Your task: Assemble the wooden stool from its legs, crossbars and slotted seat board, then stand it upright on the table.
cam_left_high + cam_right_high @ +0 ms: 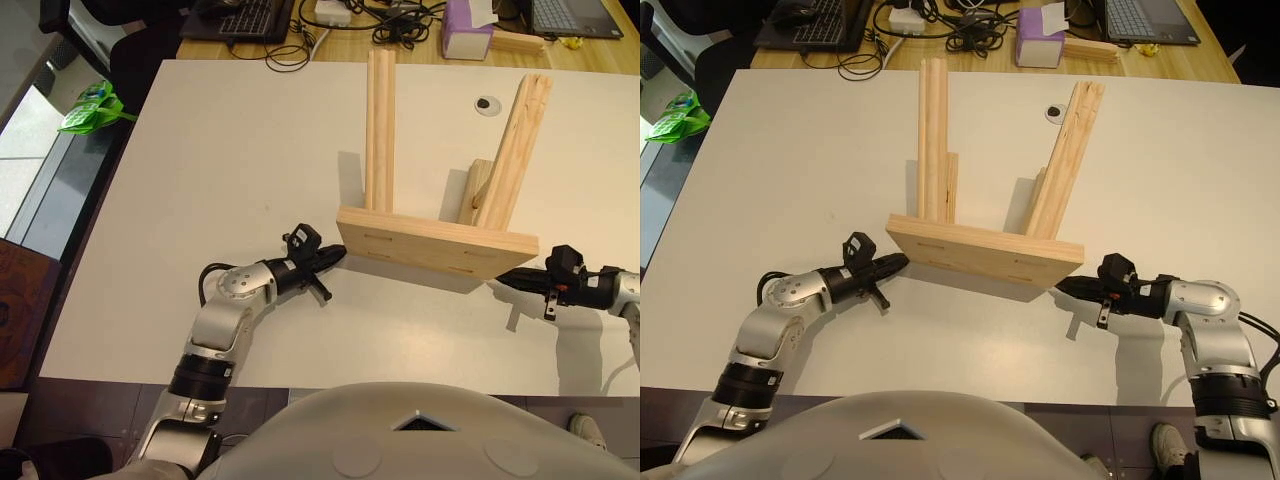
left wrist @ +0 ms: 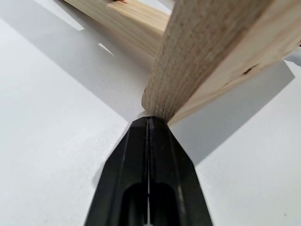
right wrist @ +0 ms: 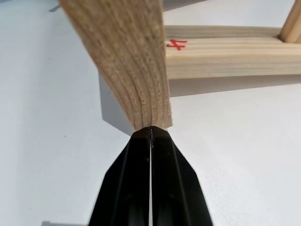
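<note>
As the seat board (image 1: 435, 250) stands on edge on the table (image 1: 220, 180), legs (image 1: 380, 120) pointing away, left gripper (image 1: 337, 254) & right gripper (image 1: 503, 279), both clenched empty, butt tips vs. its opposite ends, prob. squeezing it between them to swing the whole lot upright.

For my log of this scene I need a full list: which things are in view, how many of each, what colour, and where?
stool: one, pale wood, on its side on the table, legs pointing away from the robot
table: one, white, under the stool
round thing: one, small, white with a black spot, on the table between the legs' far ends
tissue box: one, purple, on the desk behind
laptops: two, dark, same desk
cables: several, black, same desk
bag: one, green, left of the table
left pincer: black, shut, tip at the seat board's left end
right pincer: black, shut, tip at its right end
</note>
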You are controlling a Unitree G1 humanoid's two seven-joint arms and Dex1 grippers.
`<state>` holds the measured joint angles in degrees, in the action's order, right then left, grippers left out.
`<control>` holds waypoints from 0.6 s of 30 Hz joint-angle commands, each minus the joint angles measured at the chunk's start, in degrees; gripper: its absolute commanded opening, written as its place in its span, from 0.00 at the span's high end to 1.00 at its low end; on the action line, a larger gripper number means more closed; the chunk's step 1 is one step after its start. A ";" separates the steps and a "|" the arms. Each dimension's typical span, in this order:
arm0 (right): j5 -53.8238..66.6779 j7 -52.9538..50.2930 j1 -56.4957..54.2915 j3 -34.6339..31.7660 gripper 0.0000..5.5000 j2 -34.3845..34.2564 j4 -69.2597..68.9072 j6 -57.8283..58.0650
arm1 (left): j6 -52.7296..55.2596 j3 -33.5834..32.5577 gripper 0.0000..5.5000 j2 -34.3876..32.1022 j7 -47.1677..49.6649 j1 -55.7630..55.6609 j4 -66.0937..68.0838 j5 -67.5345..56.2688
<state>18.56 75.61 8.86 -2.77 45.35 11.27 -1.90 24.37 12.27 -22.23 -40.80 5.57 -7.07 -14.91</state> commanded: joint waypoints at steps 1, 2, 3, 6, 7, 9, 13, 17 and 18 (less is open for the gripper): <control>3.38 1.02 -0.02 -1.06 1.00 0.06 -5.11 2.24 | 1.48 0.47 0.99 -1.41 -3.11 0.69 -5.30 -2.71; 3.59 1.27 0.41 -1.29 1.00 0.27 -5.82 2.79 | 1.89 0.07 0.99 -2.20 -3.42 1.00 -6.30 -3.01; 3.86 1.59 1.03 -1.49 1.00 0.59 -6.59 3.33 | 2.31 -0.41 0.99 -3.11 -3.79 1.31 -7.36 -3.29; 4.79 2.08 2.84 -1.90 1.00 1.28 -8.97 4.83 | 3.44 -0.96 0.99 -5.24 -4.55 2.16 -10.38 -4.03; 5.02 2.27 3.39 -2.01 1.00 1.41 -9.87 5.41 | 3.84 -0.89 0.99 -5.73 -4.72 2.40 -11.28 -4.24; 5.61 2.67 4.78 -2.36 1.00 1.77 -12.05 6.45 | 4.77 -0.50 0.99 -6.55 -5.13 3.14 -13.51 -4.82; 8.11 3.13 7.09 -4.07 1.00 3.46 -17.92 9.95 | 7.67 -0.20 0.99 -8.49 -6.16 4.99 -19.52 -7.12; 10.34 3.51 8.04 -6.43 1.00 4.69 -21.30 13.11 | 11.02 -3.03 0.99 -10.59 -6.47 4.78 -23.95 -10.67; 10.72 3.73 8.20 -6.92 1.00 4.91 -21.48 13.46 | 11.81 -3.74 0.99 -11.11 -6.72 4.72 -25.01 -11.59</control>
<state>25.72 78.13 17.77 -9.42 50.48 -6.93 10.97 35.36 7.90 -33.68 -44.23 11.37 -27.22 -21.46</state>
